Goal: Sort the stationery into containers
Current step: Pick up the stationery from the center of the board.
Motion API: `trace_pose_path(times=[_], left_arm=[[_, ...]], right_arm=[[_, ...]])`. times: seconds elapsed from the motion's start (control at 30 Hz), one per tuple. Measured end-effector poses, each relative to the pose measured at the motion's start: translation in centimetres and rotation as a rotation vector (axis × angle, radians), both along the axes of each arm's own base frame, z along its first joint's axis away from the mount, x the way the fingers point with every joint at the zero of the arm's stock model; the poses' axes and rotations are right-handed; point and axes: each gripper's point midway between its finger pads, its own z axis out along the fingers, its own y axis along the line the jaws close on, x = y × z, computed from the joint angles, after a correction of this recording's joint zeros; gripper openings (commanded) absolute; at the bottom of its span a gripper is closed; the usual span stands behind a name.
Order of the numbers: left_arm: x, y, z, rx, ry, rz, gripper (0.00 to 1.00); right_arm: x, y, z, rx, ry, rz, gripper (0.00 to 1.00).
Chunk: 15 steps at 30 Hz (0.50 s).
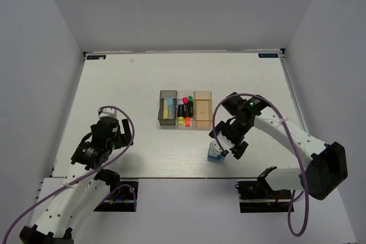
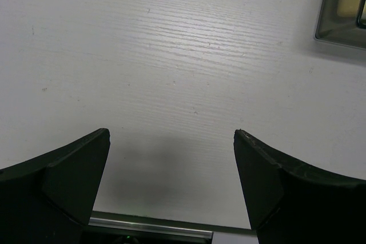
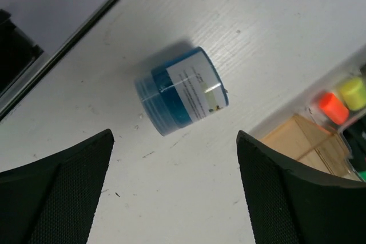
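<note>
One blue block with a white label lies tilted on the white surface, close to the near edge, on the near side of the bin row and apart from it. Right tool hangs over it, fingers spread wide, nothing pinched; in the wrist view the block sits just past the fingertips, and contact with either finger cannot be told. Three bins in a row at mid surface, long sides touching or nearly so: one grey bin on the left, one clear bin in the middle, one amber bin on the right. Grey bin holds two sticks side by side, one pale yellow stick and one light blue stick. Clear bin holds what looks like four black markers, one per cap colour: pink cap, green cap, yellow cap, orange cap; the exact marker count is hard to make out from above. Right wrist view catches the orange and yellow caps at its right edge beside the amber bin's corner. Left tool is over bare surface, well to the left of the bins, fingers spread, holding nothing; a corner of the grey bin shows at the top right of its view.
</note>
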Motion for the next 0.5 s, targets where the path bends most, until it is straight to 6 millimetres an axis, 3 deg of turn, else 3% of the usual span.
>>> trace_pose_path(times=[0.23, 0.5], left_arm=[[0.0, 0.0, -0.2, 0.002, 0.011, -0.002, 1.0], [0.0, 0.0, -0.4, 0.007, 0.025, -0.001, 1.0]], right_arm=[[-1.0, -0.8, -2.7, -0.081, 0.105, 0.099, 0.9], [-1.2, -0.4, -4.3, -0.1, 0.179, 0.117, 0.9]])
